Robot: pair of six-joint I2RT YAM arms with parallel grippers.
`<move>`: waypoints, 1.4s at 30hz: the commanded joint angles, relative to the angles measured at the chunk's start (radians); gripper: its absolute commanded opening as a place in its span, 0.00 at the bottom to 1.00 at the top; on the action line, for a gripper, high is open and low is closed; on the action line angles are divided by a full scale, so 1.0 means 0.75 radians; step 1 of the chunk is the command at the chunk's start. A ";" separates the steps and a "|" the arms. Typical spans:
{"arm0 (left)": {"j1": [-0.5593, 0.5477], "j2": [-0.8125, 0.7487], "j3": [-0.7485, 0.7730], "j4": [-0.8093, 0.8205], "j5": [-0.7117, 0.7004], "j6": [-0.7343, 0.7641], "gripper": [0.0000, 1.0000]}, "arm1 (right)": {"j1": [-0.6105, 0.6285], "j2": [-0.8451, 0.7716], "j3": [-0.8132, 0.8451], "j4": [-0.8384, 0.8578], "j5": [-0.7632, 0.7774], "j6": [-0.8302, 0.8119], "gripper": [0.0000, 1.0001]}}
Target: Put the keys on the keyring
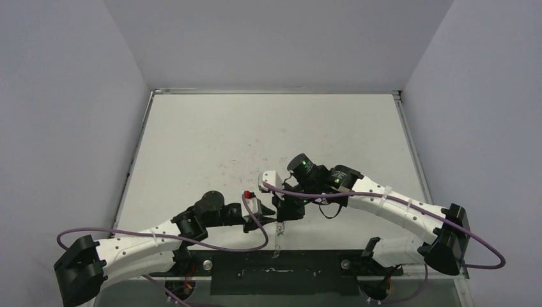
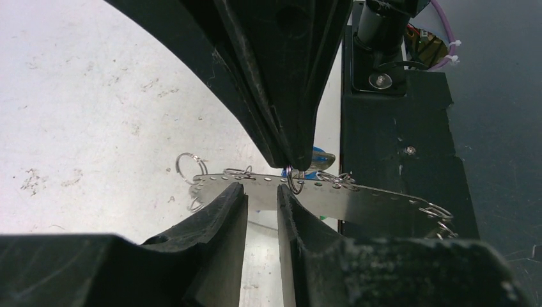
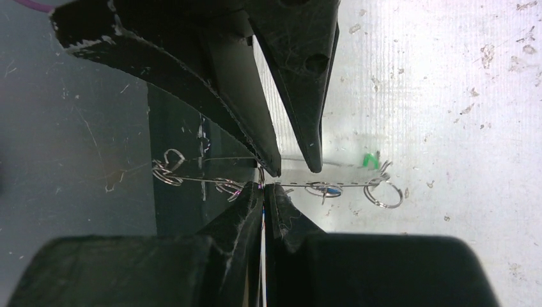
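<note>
The keyring (image 2: 377, 199) is a flat silvery hoop with holes along its rim and small split rings on it. It shows face-on in the left wrist view, edge-on in the right wrist view (image 3: 291, 185), and near the table's front edge from above (image 1: 278, 240). My right gripper (image 3: 263, 187) is shut on a small split ring (image 2: 295, 183) at the hoop's rim. My left gripper (image 2: 262, 188) faces the hoop's band with its jaws a little apart and nothing between them. A blue key (image 3: 327, 190) hangs on the hoop right beside the pinch. A green key (image 3: 369, 160) lies further along.
The black base plate (image 2: 396, 141) with its bolts lies under one end of the hoop. A loose-looking split ring (image 2: 186, 165) dangles at the hoop's other end over the scuffed white table (image 2: 77, 102). Both arms (image 1: 383, 204) meet close together at the front edge.
</note>
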 commanded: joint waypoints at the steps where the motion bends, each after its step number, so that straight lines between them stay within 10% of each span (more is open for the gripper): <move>1: -0.008 -0.030 0.072 0.007 0.060 0.026 0.23 | 0.011 0.005 0.065 0.040 0.018 -0.003 0.00; 11: -0.008 -0.147 0.081 -0.236 0.041 0.071 0.26 | 0.017 0.011 0.062 0.047 0.022 0.000 0.00; 24: -0.012 0.016 0.094 0.018 0.116 0.015 0.25 | 0.029 0.023 0.062 0.051 0.024 0.005 0.00; 42: -0.020 0.041 0.084 0.047 0.122 -0.012 0.00 | 0.032 0.036 0.071 0.056 0.044 0.003 0.00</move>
